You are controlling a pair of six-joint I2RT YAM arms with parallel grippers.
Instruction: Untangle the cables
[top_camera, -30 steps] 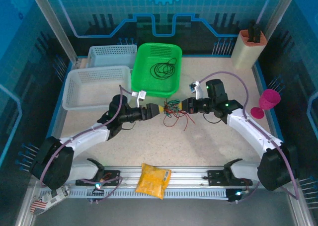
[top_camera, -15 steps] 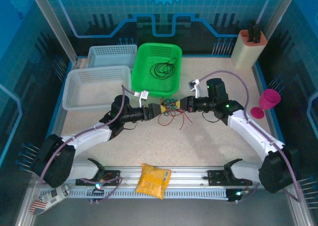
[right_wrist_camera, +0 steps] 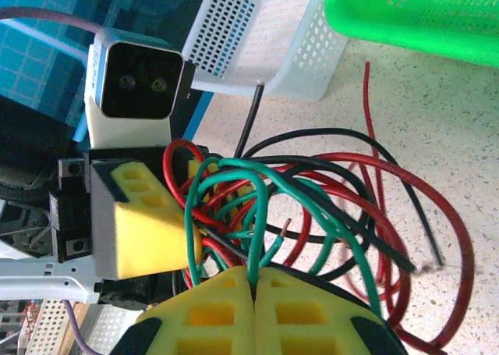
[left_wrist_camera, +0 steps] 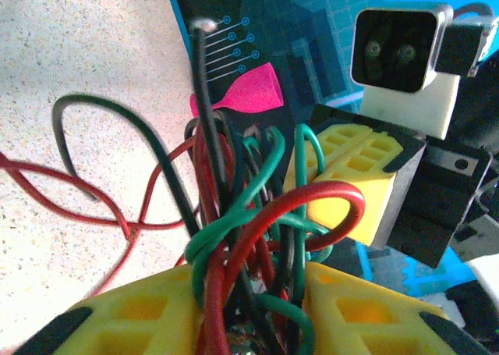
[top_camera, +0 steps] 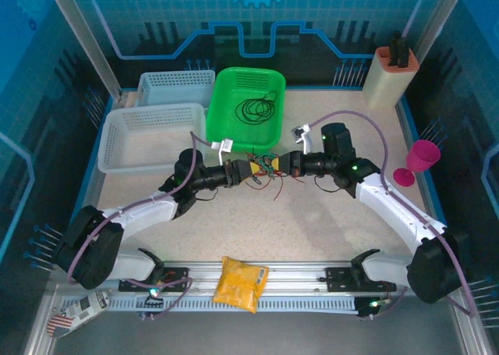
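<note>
Overall light: bright, even, from overhead, with a blue cast on the walls
Glare: table (left_wrist_camera: 86,82) washed almost white in the left wrist view
Shadows: soft and short beneath the arms
Focus: top view sharp; nearest cables (left_wrist_camera: 218,183) soft in the wrist views
Edges: wrist views bend towards the corners

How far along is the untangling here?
Done: one dark coil lies in the green basket. In hand: the right gripper is shut on the red, green and black tangle; the left gripper has its jaws around the other side, grip unclear. Left: the strands are knotted together, none separated yet.
</note>
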